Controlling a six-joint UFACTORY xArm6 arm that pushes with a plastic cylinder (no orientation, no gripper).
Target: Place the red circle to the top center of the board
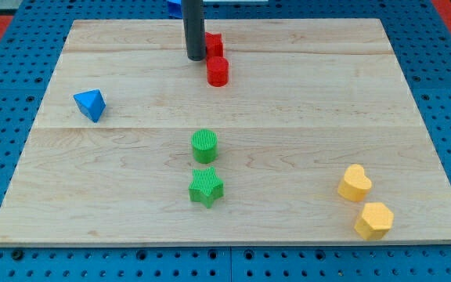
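Red circle (pixel 218 71) lies near the view's top centre of the board, just right of and slightly below my tip (pixel 195 59). The rod has no jaws, so nothing is released or clenched. It stands upright, coming down from the view's top edge, its lower end on the wood. A second red block (pixel 214 44), shape unclear, sits just right of the rod, touching the circle's upper side. Well left of my tip lies a blue triangle (pixel 90 104). Below it stand a green circle (pixel 204 145) and a green star (pixel 206 187). Far to the lower right sit a yellow heart (pixel 355 182) and a yellow hexagon (pixel 374 219), near the pale wooden desk (pixel 304 102) edge.
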